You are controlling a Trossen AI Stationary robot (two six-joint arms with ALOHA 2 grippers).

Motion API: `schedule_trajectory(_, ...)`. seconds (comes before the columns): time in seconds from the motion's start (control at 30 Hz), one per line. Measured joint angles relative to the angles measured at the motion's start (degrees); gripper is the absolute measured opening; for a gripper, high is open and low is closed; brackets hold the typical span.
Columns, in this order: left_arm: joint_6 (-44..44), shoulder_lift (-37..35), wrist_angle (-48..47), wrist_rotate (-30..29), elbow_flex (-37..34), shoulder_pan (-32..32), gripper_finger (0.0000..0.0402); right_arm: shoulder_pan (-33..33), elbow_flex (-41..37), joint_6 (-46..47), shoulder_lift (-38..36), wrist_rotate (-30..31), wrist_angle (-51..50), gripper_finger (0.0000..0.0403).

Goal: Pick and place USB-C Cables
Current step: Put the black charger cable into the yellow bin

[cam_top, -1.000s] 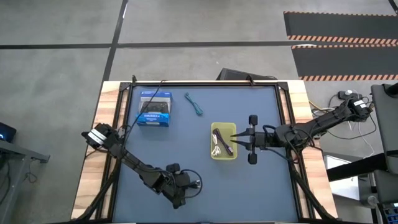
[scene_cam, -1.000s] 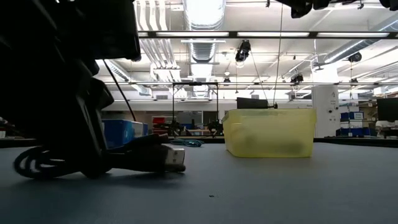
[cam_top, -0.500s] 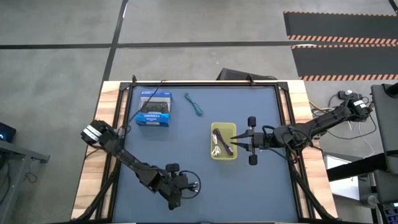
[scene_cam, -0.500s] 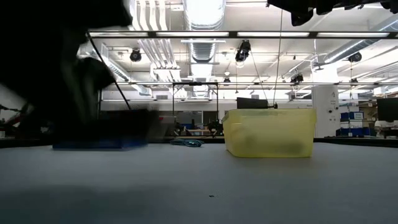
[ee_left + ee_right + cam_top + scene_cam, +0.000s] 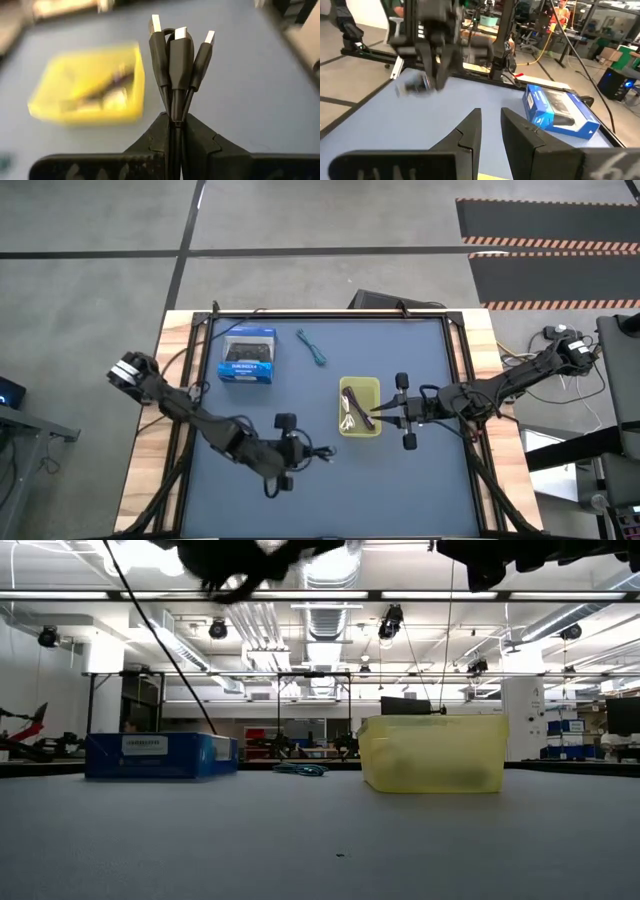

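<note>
A black USB-C cable [image 5: 177,55] is bundled, and my left gripper [image 5: 175,122] is shut on it above the table's near middle [image 5: 305,452]. The yellow bin [image 5: 360,407] holds a dark purple cable [image 5: 356,404] and a white one [image 5: 348,420]. A teal cable [image 5: 313,347] lies flat on the mat at the far side. My right gripper [image 5: 379,412] hovers level at the bin's right rim, its fingers [image 5: 470,131] a little apart and with nothing between them. My left gripper pinches the black cable's bundled strands [image 5: 175,107] between its two fingers. Three plug ends [image 5: 181,36] stick out forward past the fingertips, so the strands run along the fingers. The fingers slant down toward the bin. The cable is lifted clear of the table.
A blue box [image 5: 248,357] stands at the far left of the mat, left of the teal cable. In the low view the bin [image 5: 432,753] and box [image 5: 160,755] stand on the far part of the mat, and both arms [image 5: 250,558] hang above.
My left gripper has risen from the table's near edge with the black cable, rolling its wrist and swinging a little toward the bin. The cable, which lay on the mat a second ago, is now lifted clear.
</note>
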Motion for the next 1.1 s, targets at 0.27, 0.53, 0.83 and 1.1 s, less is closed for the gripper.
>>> schedule_trajectory(0.27,17.37,-2.95,28.66,0.15,-8.44,2.37,0.0019,0.00,-1.75,1.69,0.35,-0.02,1.37,0.0063)
schedule_trajectory(0.53,22.71,-2.94,46.41,2.99,-15.47,3.50,0.0019,-0.02,-5.51,5.04,4.27,0.20,10.83,0.0063)
schedule_trajectory(0.83,23.54,-2.77,58.87,3.62,-19.62,5.15,0.0019,-0.02,-6.16,4.18,14.89,0.20,30.72,0.0063)
schedule_trajectory(1.1,20.34,-2.74,62.65,3.62,-19.61,7.31,0.0020,-0.02,-1.00,2.18,24.97,0.20,39.29,0.0063)
